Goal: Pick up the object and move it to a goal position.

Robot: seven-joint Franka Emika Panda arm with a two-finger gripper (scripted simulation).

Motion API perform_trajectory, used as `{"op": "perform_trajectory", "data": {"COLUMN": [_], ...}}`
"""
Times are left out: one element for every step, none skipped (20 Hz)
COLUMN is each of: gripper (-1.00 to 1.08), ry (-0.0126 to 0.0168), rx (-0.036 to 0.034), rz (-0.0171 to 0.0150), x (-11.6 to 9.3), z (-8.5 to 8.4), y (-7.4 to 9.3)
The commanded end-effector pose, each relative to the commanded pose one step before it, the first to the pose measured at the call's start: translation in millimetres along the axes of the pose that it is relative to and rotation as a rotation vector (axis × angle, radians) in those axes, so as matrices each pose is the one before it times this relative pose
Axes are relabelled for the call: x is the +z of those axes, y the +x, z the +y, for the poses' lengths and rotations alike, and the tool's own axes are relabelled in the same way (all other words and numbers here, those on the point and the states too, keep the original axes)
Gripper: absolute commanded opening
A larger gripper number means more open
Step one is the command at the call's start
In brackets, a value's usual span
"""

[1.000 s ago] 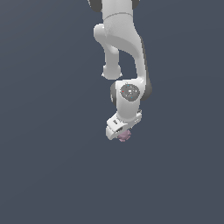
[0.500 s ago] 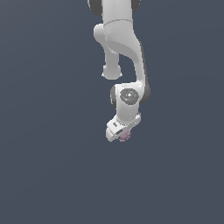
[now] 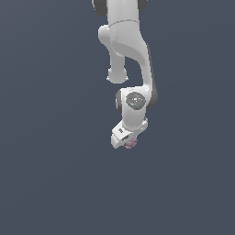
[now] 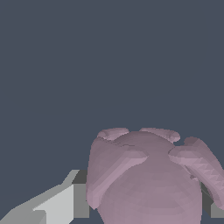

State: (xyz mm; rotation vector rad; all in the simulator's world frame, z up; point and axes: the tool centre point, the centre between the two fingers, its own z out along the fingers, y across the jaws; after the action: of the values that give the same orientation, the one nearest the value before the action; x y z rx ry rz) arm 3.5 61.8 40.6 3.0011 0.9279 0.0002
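The object is a small dusty-pink knobbly lump. In the exterior view it sits at the tip of my white gripper, at the low end of the arm, mostly hidden by the hand. In the wrist view the object fills the space between my fingers, which press against its sides. The gripper is shut on it and it still rests on the ground.
The white arm comes down from the top of the exterior view. All around is a plain dark blue-grey ground.
The gripper with the object has stayed in about the same place in the exterior view. The grip looks unchanged.
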Motion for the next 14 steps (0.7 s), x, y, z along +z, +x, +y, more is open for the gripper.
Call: {"op": "perform_trajectory", "data": {"gripper": [-1.00,-1.00,-1.00,-1.00,-1.00,-1.00,-1.00,-1.00,-1.00,-1.00,-1.00,-1.00,-1.00,-1.00], "ry": [-0.00014,0.00000,0.00000,0.00000,0.00000,0.00000,0.00000,-0.00065,0.00000,0.00000,0.00000,0.00000,0.00000,0.00000], "rx": [-0.00003,0.00000,0.00000,0.00000,0.00000,0.00000,0.00000,-0.00005,0.00000,0.00000,0.00000,0.00000,0.00000,0.00000], "rz": [0.00018,0.00000,0.00000,0.00000,0.00000,0.00000,0.00000,-0.00023,0.00000,0.00000,0.00000,0.00000,0.00000,0.00000], "x": [-2.28,-1.68,-2.05,-2.43,-2.81,-3.18,-3.57,-4.02,-4.33,-4.72,-5.11,-5.50,-5.89,-6.28], "z": [-0.14,-0.13,-0.16,-0.18,-0.21,-0.24,-0.27,-0.36,-0.32,-0.35,-0.37,-0.40,-0.43,-0.45], "y": [-1.40,-1.14,-1.39,-1.65,-1.91,-2.16,-2.42,-2.65,-2.93,-3.18,-3.44,-3.70,-3.95,-4.20]}}
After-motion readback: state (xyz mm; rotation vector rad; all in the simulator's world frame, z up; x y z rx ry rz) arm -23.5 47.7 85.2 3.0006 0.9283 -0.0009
